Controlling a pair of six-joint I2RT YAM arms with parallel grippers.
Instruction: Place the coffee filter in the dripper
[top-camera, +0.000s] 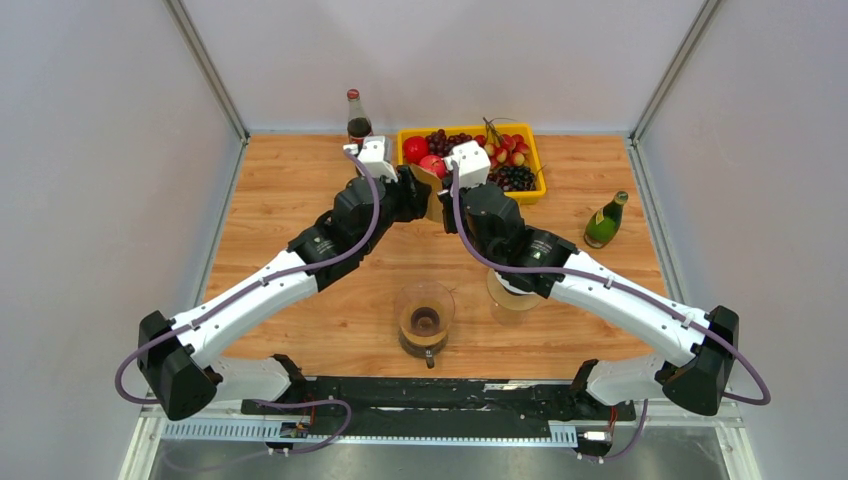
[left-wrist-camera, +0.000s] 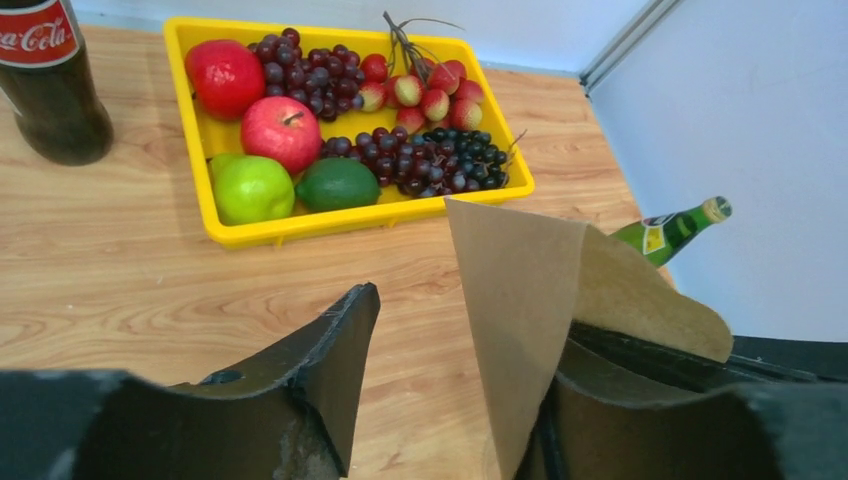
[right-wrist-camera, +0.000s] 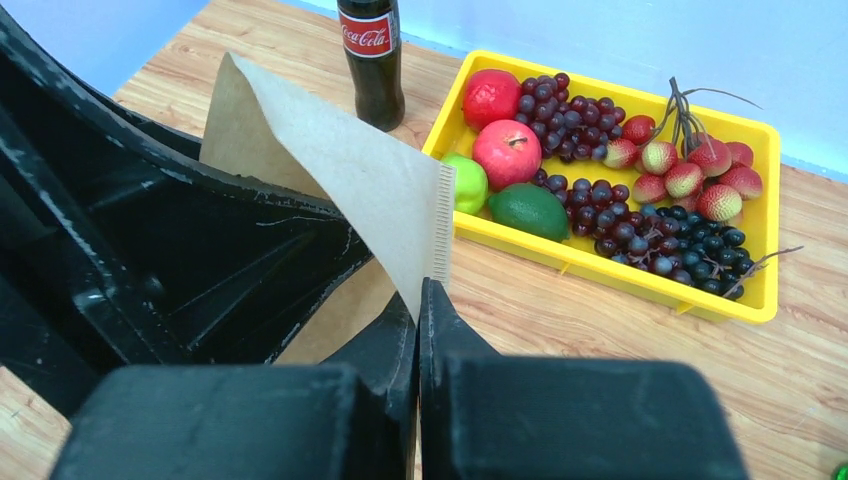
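Because the coffee filter (right-wrist-camera: 340, 170) is thin brown paper, it weighs almost nothing, bends at a touch, and will crease or tear if squeezed hard or pulled two ways. It hangs in the air over the far middle of the table (top-camera: 300, 180), near the yellow fruit tray (right-wrist-camera: 600, 272), between the two arms. The right gripper (right-wrist-camera: 420, 295) is clamped on its crimped seam edge, the stiffest place to hold. The left gripper (left-wrist-camera: 460, 330) has its fingers apart, with the paper lying against one finger only. A light pinch near the open rim would suit spreading the cone. The dripper is probably the glass vessel (top-camera: 425, 318) near the bases, though a second glass piece (top-camera: 505, 300) under the right arm could be it.
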